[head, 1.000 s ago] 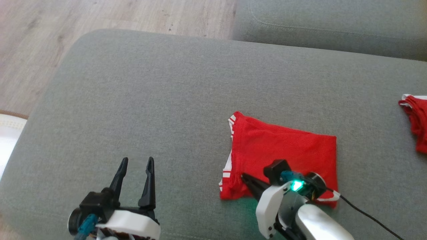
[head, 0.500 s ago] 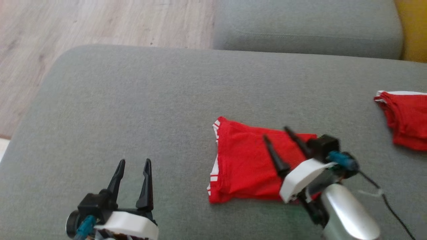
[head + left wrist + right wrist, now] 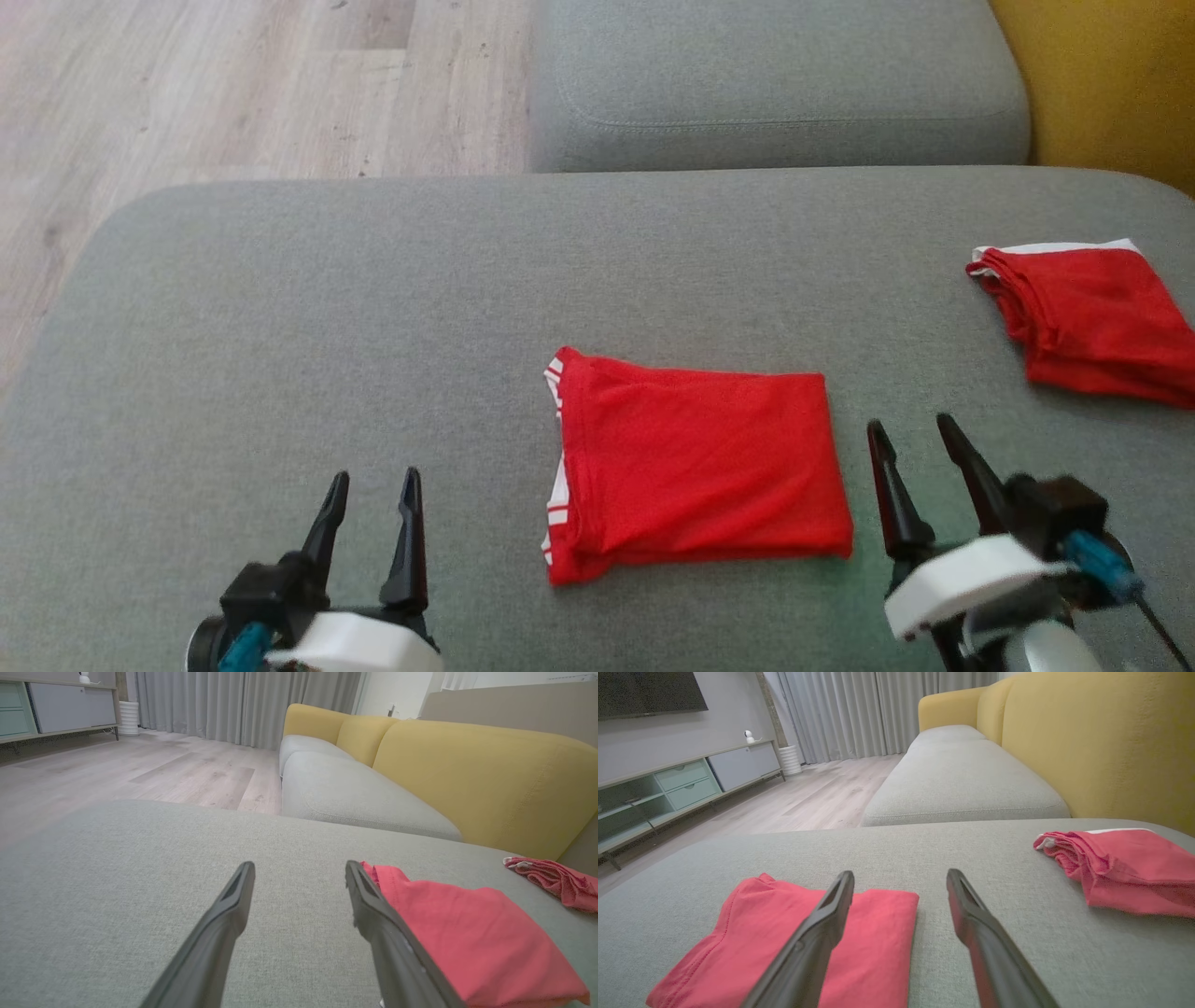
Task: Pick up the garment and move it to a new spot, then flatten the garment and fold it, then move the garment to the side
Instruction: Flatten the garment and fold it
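A folded red garment [image 3: 695, 471] with white striped trim lies flat in the middle of the grey sofa cushion [image 3: 373, 317]. It also lies to the right of my left fingers in the left wrist view [image 3: 467, 938] and under my left-hand finger in the right wrist view [image 3: 794, 947]. My left gripper [image 3: 372, 481] stands open at the lower left, well apart from the cloth, with nothing between its fingers. My right gripper [image 3: 910, 429] is open just right of the garment's right edge, holding nothing.
A second red garment [image 3: 1088, 317] lies bunched at the cushion's right edge, also in the right wrist view [image 3: 1120, 868]. Another grey seat cushion [image 3: 775, 84] sits behind, with a yellow backrest [image 3: 1111, 84] at right. Wooden floor [image 3: 215, 84] lies beyond the cushion's left side.
My right gripper opened, let go of the garment and drew back to its right side. The head camera turned, shifting the whole picture. The left gripper stayed put.
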Tool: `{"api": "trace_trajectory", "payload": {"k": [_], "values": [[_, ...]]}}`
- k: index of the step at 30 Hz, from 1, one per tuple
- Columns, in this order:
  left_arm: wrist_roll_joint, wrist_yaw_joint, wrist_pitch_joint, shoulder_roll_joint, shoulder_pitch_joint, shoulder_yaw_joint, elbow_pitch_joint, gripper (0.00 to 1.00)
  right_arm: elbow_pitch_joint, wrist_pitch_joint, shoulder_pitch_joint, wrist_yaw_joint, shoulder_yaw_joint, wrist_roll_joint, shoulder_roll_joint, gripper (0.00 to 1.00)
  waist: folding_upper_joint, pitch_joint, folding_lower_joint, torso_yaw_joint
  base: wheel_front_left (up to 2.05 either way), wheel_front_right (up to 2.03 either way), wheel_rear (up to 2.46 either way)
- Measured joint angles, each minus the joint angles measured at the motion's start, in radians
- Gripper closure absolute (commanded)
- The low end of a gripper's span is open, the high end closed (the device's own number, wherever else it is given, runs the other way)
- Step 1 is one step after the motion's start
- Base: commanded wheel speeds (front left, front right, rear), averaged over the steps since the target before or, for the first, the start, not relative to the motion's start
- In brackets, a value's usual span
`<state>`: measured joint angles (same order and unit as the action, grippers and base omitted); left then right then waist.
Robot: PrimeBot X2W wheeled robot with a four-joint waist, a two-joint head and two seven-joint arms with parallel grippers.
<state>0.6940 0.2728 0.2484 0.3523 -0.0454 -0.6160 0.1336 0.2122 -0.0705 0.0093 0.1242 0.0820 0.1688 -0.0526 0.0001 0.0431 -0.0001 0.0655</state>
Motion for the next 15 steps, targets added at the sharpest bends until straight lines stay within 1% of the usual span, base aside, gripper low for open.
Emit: {"api": "trace_trajectory", "payload": {"k": [6,15], "values": [[0.0,0.0,0.001,0.001,0.021,0.011,0.026,0.0,-0.062,0.006,0.075,0.0,-0.027,0.011,0.007,0.0,0.0,0.012,0.0,-0.012,0.0,0.0,0.0],[0.0,0.0,0.001,0.001,0.058,0.031,0.041,0.0,-0.069,-0.001,0.089,0.0,-0.044,0.024,0.007,0.0,0.0,0.025,0.0,-0.006,0.0,0.0,0.0]]}}
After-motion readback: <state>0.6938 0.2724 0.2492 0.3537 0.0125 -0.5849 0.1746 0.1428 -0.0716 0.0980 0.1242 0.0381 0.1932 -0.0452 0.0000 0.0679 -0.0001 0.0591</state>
